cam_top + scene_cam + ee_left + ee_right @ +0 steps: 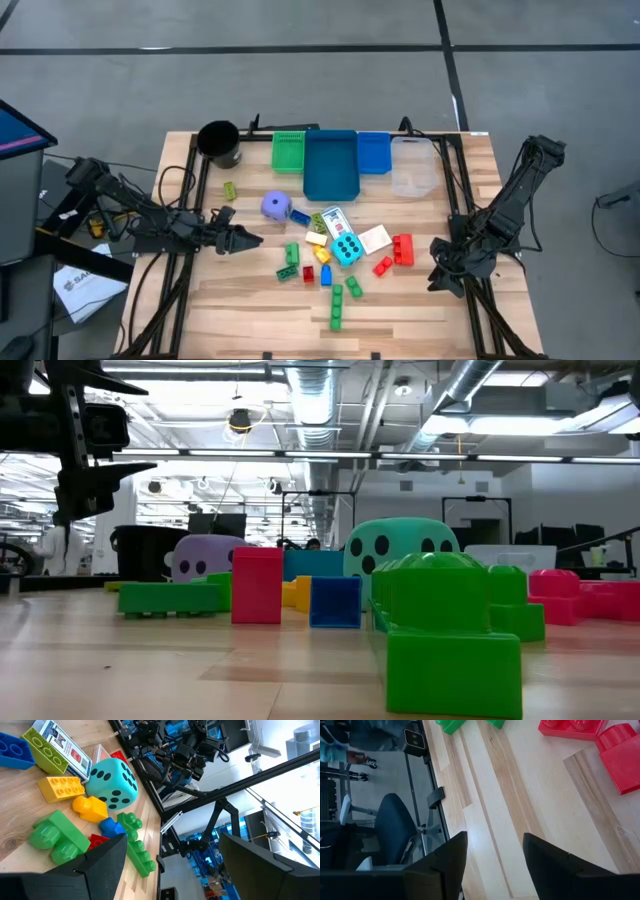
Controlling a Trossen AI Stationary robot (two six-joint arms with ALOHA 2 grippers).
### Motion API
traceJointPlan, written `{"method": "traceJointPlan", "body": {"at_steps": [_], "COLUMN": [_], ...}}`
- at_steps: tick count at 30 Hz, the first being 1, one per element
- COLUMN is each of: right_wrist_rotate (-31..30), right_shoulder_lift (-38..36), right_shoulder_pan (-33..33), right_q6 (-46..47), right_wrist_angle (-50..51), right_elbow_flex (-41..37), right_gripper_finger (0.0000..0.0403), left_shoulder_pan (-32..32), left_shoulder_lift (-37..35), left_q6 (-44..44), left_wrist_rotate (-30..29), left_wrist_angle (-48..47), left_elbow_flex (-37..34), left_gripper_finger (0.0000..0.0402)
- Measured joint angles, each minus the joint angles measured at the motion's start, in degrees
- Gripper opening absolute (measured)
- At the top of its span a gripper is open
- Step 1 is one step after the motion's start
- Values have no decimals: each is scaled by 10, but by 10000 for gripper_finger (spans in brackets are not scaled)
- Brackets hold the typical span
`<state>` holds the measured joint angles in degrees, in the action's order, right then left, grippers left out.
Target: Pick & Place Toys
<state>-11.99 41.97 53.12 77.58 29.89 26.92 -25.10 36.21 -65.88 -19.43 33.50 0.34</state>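
Wooden tabletop (240, 300) carries the toys in a loose scatter around the middle, just near of the blue bin (330, 165), and the closeness of some pieces is the main hazard. The left gripper (248, 240) hovers at the scatter's left edge with its fingers spread wide and nothing between them; the purple die (275, 206) sits just beyond it, toward the bins. The cyan dotted die (346, 249) lies in the middle of the scatter, touching or nearly touching a yellow brick (61, 788) and the playing cards (333, 220).

Judging from this layout, a wide reach into the scatter could catch two pieces at once or shove neighbours aside, sending small bricks skidding toward the table's near edge. The dice are rounded and may roll or squirt out if pinched off-centre. The flat cards offer little to pinch and would probably slide instead of lifting.

The right gripper (447, 268) waits at the right edge, fingers partly apart and empty, with the red bricks (398, 252) just to its left. Should both arms enter the scatter together, they could meet over it, as the scatter is small.
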Motion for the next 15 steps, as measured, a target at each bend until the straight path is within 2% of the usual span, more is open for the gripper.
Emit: {"method": "traceJointPlan", "body": {"at_steps": [15], "right_wrist_rotate": [0], "right_shoulder_lift": [0], "right_shoulder_pan": [0], "right_q6": [0], "right_wrist_angle": [0], "right_elbow_flex": [0], "right_gripper_finger": [189], "left_shoulder_pan": [1], "left_shoulder_lift": [0], "left_q6": [0], "left_wrist_rotate": [-14], "left_wrist_angle": [0], "left_elbow_flex": [0], "left_gripper_finger": [310]}}
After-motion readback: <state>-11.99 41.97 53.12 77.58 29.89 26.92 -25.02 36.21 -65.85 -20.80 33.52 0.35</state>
